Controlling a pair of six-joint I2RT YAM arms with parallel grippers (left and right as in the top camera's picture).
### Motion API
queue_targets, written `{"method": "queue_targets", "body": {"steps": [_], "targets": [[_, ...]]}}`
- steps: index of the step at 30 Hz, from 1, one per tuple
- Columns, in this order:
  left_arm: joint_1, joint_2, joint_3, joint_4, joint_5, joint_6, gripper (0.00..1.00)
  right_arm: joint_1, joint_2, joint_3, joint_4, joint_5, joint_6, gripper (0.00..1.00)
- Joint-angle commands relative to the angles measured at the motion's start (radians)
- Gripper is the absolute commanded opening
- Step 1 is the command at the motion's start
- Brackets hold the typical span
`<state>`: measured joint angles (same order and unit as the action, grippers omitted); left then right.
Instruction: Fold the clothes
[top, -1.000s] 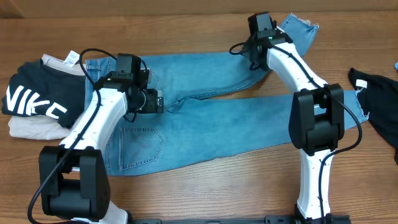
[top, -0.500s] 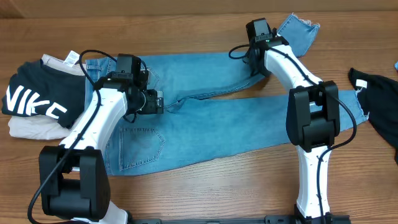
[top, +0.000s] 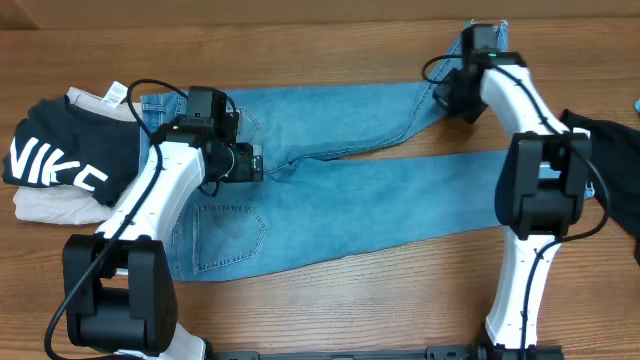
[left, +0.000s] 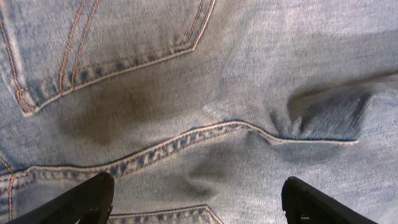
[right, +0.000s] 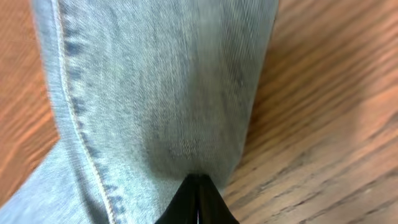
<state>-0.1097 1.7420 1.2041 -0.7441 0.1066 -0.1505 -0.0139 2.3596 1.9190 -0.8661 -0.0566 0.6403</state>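
Light-blue jeans (top: 350, 200) lie spread flat across your wooden desk (top: 320, 300), with the waist toward your left arm and both legs running toward your right arm.

Your left end effector (top: 258, 163) sits over the seat of the jeans. In the left wrist view its fingers are spread wide with nothing between them. The centre seam (left: 186, 140) runs across just ahead of them, and a stitched back pocket (left: 112, 37) lies beyond that.

Your right end effector (top: 448, 98) is at the far leg, near its end. In the right wrist view its fingertips (right: 198, 198) are pressed together, just over the denim, with bare desk on either side.

A black NIKE top (top: 60, 160) lies on a beige garment (top: 45, 205) beyond the waist, well to the outside of your left end effector. A black garment (top: 615, 165) lies outside your right end effector.
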Motion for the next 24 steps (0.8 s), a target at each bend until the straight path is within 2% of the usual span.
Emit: {"method": "queue_targets", "body": {"steps": [1,2,3,4,5,8,18,21,24], "targets": [[-0.002,0.003,-0.006,0.011,0.014,-0.003,0.89,0.06,-0.08,0.014,0.026,-0.048,-0.07,0.22],[-0.002,0.003,-0.006,0.009,0.014,-0.003,0.89,0.085,-0.08,0.014,0.039,-0.011,-0.069,0.31],[-0.002,0.003,-0.006,0.007,0.014,-0.003,0.89,0.113,-0.077,0.014,0.057,0.037,-0.069,0.36],[-0.002,0.003,-0.006,0.005,0.014,-0.003,0.89,0.135,-0.075,0.014,0.079,0.068,-0.068,0.47],[-0.002,0.003,-0.006,0.002,0.014,-0.003,0.89,0.156,-0.069,0.013,0.105,0.093,-0.065,0.53],[-0.002,0.003,-0.006,-0.012,0.014,-0.003,0.89,0.186,-0.042,0.013,0.143,0.201,-0.008,0.59],[-0.002,0.003,-0.006,-0.03,0.017,-0.003,0.89,0.188,0.031,0.012,0.128,0.282,0.019,0.57],[-0.002,0.003,-0.006,-0.029,0.017,-0.004,0.89,0.188,0.031,0.012,0.124,0.283,0.019,0.38],[-0.002,0.003,-0.006,-0.03,0.017,-0.006,0.89,0.188,0.038,0.012,0.118,0.283,0.019,0.36]]}}
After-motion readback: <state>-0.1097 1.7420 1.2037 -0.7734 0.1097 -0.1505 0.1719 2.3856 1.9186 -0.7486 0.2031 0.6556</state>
